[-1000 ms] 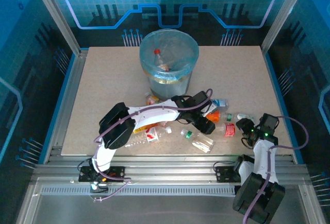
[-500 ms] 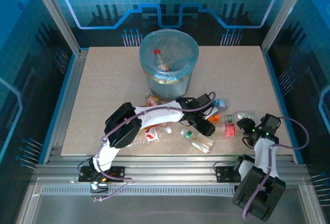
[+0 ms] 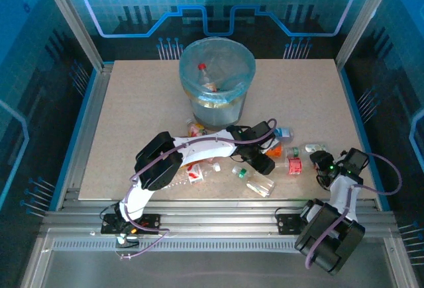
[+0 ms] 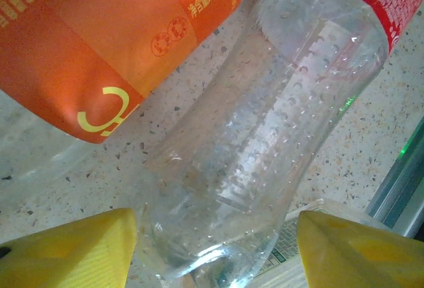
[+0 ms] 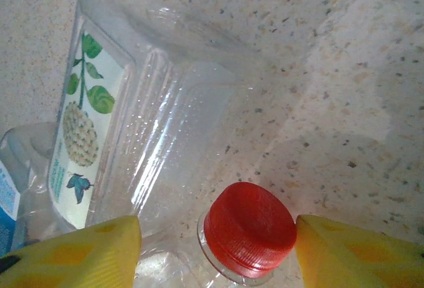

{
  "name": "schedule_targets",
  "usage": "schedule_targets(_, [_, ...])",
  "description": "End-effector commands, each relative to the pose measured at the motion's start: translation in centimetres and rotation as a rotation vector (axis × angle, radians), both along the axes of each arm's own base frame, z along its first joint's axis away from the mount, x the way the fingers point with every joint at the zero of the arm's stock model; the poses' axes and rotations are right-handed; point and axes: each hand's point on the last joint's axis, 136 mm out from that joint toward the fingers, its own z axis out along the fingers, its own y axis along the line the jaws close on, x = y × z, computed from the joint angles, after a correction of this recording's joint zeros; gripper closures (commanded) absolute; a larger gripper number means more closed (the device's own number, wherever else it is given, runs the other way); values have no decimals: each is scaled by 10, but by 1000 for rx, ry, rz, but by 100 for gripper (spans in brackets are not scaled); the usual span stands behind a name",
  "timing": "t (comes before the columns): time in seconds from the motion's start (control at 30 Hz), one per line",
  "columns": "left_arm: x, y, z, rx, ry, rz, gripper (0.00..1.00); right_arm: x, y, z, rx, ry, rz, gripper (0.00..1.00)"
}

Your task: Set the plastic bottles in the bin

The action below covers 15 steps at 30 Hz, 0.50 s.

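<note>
The bin (image 3: 217, 76) stands at the back middle of the table with a red-capped bottle and others inside. Several plastic bottles lie in front of it. My left gripper (image 3: 265, 163) reaches right into them. In the left wrist view it (image 4: 215, 245) is open around the base of a clear bottle with a red label (image 4: 278, 122), next to an orange-labelled bottle (image 4: 112, 43). My right gripper (image 3: 322, 167) is low at the right. It (image 5: 217, 238) is open with a bottle's red cap (image 5: 250, 228) between its fingers, untouched on both sides.
A flattened clear bottle with a leaf-print label (image 5: 132, 155) lies just beyond the red cap. A green-capped bottle (image 3: 254, 179) and a red-labelled one (image 3: 192, 172) lie near the table's front edge (image 3: 218, 198). Blue-lit walls enclose the table.
My left gripper has stayed at about the same spot among the bottles. My right wrist has shifted to the right. Both grippers stay open.
</note>
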Motion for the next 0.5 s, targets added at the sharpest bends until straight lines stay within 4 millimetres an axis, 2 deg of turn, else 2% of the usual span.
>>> schedule_targets(0.0, [-2,2,-6,30,7,3,34,6,-1,4,18,-42,10,34])
schedule_targets(0.13, [-2,5,-12,43,16,10,35,7,0,0,39,-40,10,30])
schedule_targets(0.47, [-1,7,-15,61,15,19,35,6,3,-11,80,-48,5,37])
